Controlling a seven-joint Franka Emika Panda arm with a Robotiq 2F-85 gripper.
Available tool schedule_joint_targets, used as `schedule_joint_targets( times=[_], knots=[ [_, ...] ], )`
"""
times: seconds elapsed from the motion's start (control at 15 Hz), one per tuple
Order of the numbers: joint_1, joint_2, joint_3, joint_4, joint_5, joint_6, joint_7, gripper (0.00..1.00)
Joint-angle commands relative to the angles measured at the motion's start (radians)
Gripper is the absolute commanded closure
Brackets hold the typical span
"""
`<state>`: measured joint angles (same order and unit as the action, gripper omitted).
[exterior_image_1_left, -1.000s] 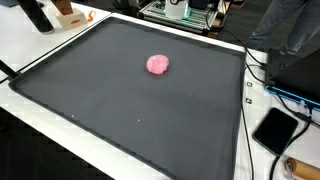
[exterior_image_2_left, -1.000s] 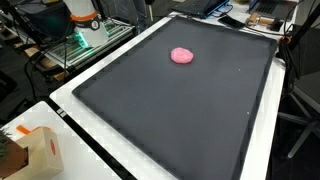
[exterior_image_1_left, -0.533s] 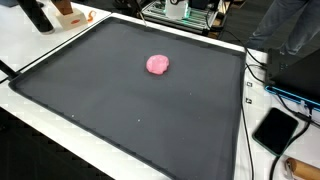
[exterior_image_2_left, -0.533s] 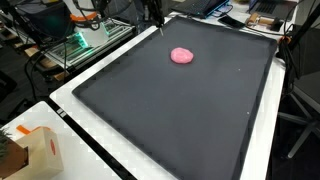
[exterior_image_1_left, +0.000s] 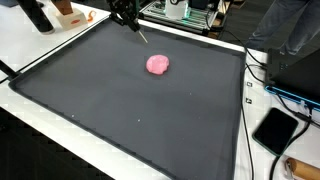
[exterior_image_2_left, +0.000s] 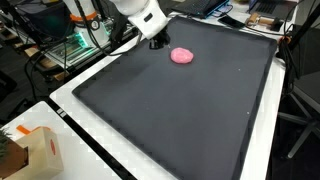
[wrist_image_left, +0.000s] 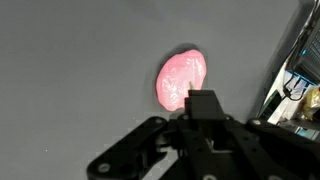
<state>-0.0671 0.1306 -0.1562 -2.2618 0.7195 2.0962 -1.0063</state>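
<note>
Lying flat on the black mat (exterior_image_1_left: 100, 105) that covers the white worktop (exterior_image_1_left: 45, 45), the pink lump (exterior_image_1_left: 157, 65) sits alone toward the mat's far half, touching nothing else. The claw (exterior_image_2_left: 156, 42) hangs near the mat's edge in both exterior views, close to the lump but clear of it. In the wrist view the lump (wrist_image_left: 182, 80) shows just beyond the claw's dark body (wrist_image_left: 205, 112), with no bare mat between them. The jaws are nearly closed, pinching a thin stick that pokes out below the claw.
</note>
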Motion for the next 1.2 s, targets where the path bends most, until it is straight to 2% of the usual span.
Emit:
schedule_joint_targets(
  times=[0.0, 0.6, 0.93, 1.13],
  knots=[
    [-0.045, 0.111, 0.040, 0.087, 0.034, -0.035, -0.020, 0.97],
    [-0.077, 0.302, 0.107, 0.280, -0.008, -0.045, 0.037, 0.97],
    [-0.064, 0.350, 0.127, 0.363, -0.083, -0.038, 0.116, 0.97],
    [-0.053, 0.355, 0.142, 0.404, -0.164, -0.036, 0.185, 0.97]
  ],
)
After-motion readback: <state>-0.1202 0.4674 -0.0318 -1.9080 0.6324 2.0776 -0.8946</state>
